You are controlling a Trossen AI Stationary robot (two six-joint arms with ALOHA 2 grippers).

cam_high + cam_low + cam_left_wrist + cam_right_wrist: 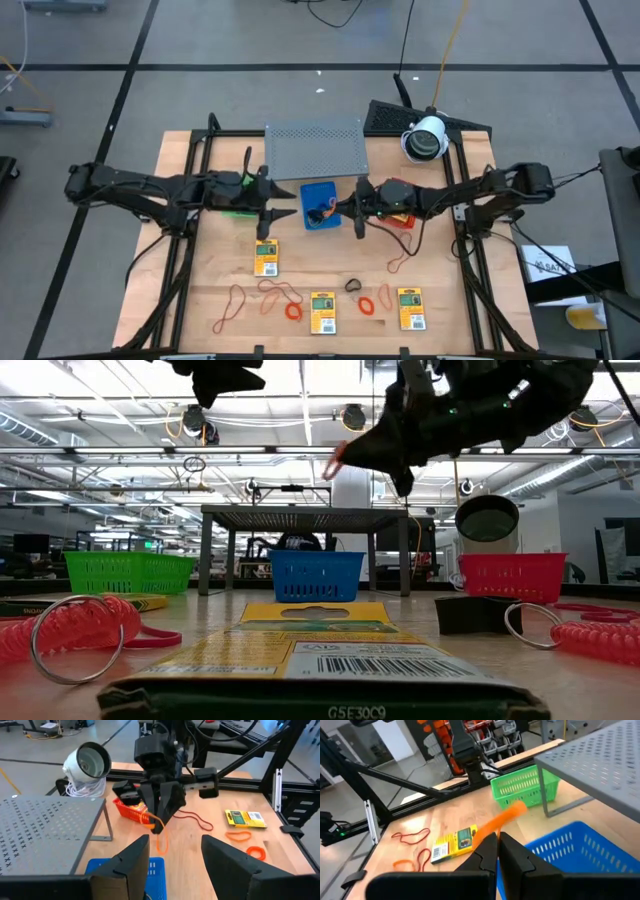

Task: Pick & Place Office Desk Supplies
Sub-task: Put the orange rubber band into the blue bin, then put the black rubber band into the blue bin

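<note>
My right gripper (pixel 357 205) hovers at the right edge of the blue tray (pixel 322 190), shut on a thin orange rubber band (pixel 506 816). My left gripper (pixel 268 202) is open in the air at the tray's left edge, its fingers wide apart (pixel 175 847) and touching nothing. Three yellow packets (pixel 266 258) (pixel 322 312) (pixel 410 307) lie flat on the near half of the table. Among them lie loose orange-red bands (pixel 232 305) (pixel 400 258), orange rings (pixel 292 312) (pixel 367 303) and a dark clip (pixel 352 285). My right gripper pinches the orange rubber band between its two fingertips (pixel 490 845). The fingers slant down from the table's right side. The band is lifted clear of the table, and in the left wrist view it hangs slack below the fingers (pixel 160 837), over the right edge of the blue tray.
A grey perforated shelf (pixel 315 150) stands behind the blue tray, with a white round device (pixel 425 138) to its right. The green tray (pixel 525 787) sits under my left arm and the red tray (pixel 131 810) under my right arm. Bare wood lies between trays and packets.
</note>
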